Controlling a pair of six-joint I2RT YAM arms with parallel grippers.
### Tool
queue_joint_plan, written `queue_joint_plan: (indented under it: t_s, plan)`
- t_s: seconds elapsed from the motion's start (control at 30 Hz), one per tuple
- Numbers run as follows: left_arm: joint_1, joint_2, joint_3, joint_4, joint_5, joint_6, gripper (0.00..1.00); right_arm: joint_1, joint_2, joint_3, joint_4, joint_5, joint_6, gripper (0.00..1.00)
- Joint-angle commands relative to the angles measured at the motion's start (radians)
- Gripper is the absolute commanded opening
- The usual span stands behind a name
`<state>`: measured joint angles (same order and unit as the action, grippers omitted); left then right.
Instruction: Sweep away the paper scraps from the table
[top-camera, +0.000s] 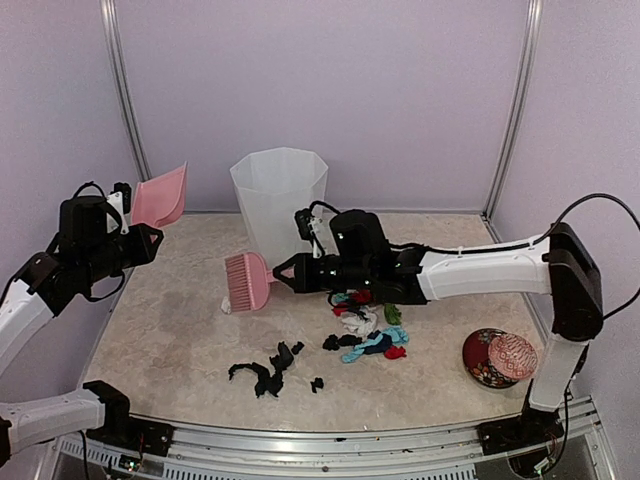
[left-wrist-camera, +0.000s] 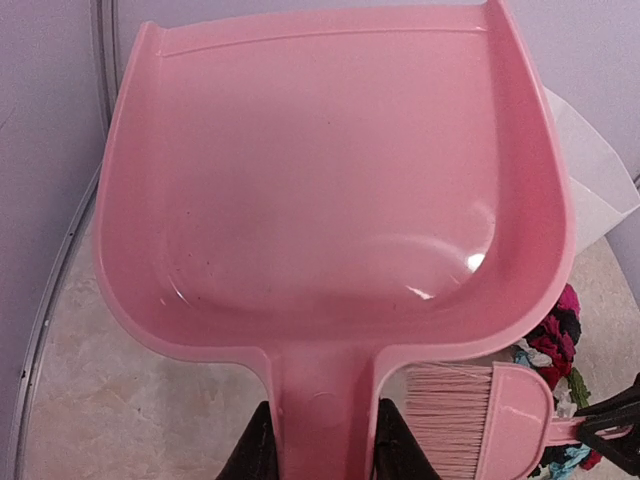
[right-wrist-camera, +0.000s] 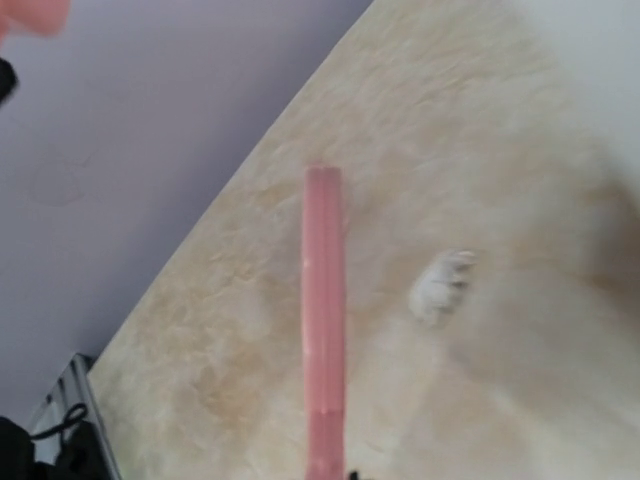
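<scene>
My left gripper (top-camera: 128, 228) is shut on the handle of the pink dustpan (top-camera: 160, 197) and holds it in the air at the far left. In the left wrist view the black fingers (left-wrist-camera: 255, 455) clamp the dustpan (left-wrist-camera: 330, 200) handle. My right gripper (top-camera: 292, 270) is shut on the pink brush (top-camera: 248, 282), bristles pointing left, well above the table (top-camera: 160, 330). Colourful paper scraps (top-camera: 366, 325) lie under the right arm and black paper scraps (top-camera: 268, 372) lie nearer the front. The right wrist view shows the brush (right-wrist-camera: 323, 320) edge-on and one white scrap (right-wrist-camera: 440, 285).
A white bin (top-camera: 278, 195) stands at the back middle, just behind the brush. A round red patterned dish (top-camera: 498, 357) sits at the front right by the right arm's base. Lilac walls ring the table; the metal rail (top-camera: 330, 440) runs along the front.
</scene>
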<state>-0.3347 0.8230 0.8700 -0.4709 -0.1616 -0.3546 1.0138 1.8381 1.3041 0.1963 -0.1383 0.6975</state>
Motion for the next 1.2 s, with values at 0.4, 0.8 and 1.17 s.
queue_joint_plan:
  t_s: [0.4, 0.8, 1.17]
  plan:
    - [-0.041, -0.013, -0.007, 0.029, -0.026, 0.0, 0.0, -0.008, 0.415, 0.322, -0.009, 0.073, 0.235, 0.0]
    - [-0.041, 0.0, -0.008, 0.022, -0.046, 0.0, 0.0, -0.138, 0.183, -0.073, 0.006, 0.1, 0.248, 0.0]
    - [-0.02, 0.018, -0.006, 0.022, -0.041, -0.001, 0.0, -0.245, -0.161, -0.349, -0.085, 0.187, 0.188, 0.0]
